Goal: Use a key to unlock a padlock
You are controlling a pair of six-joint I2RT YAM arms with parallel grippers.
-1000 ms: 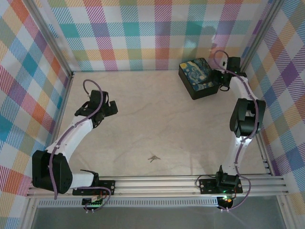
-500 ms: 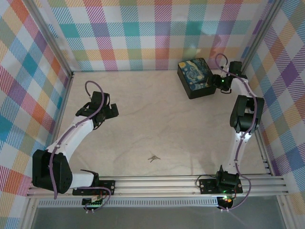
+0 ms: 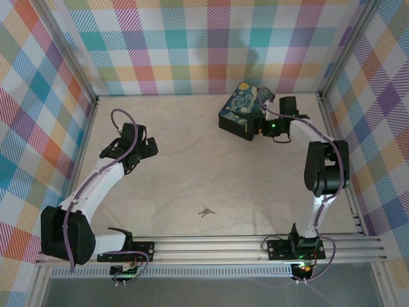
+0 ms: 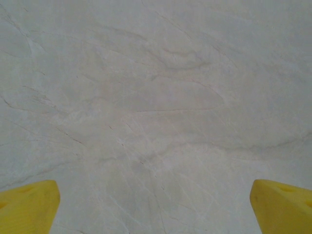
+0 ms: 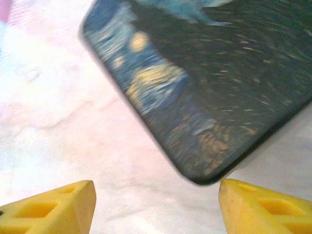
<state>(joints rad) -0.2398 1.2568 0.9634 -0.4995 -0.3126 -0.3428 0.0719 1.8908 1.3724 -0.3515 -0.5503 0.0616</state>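
**Desk:** Start from the near edge. Where is the key?

**Operator:** I see the key (image 3: 206,212) lying flat on the bench (image 3: 192,173), close to the near rail (image 3: 211,246) and about midway between the two arm bases. Nothing touches it. It is well apart from both end effectors.

**Desk:** Left arm?

**Operator:** The left end effector (image 3: 151,145) sits over the left half of the bench, farther in than the key. From its wrist camera I note the left end effector (image 4: 156,207) spread as wide as it goes, with a yellow fingertip (image 4: 27,207) in each lower corner. There is bare, creased bench cover between them, and it has hold of nothing.

**Desk:** Right arm?

**Operator:** The right end effector (image 3: 259,123) reaches to the far right of the bench, at the near-right side of the black box with the painted lid (image 3: 241,110). The box stands askew to the checked back wall (image 3: 204,45).

In the wrist view the right end effector (image 5: 156,207) is parted. One corner of the box (image 5: 209,83) points down into the gap, with bench showing on either side. I see nothing clamped. That view is blurred, so I cannot tell whether the right-hand fingertip (image 5: 268,207) touches the box edge.
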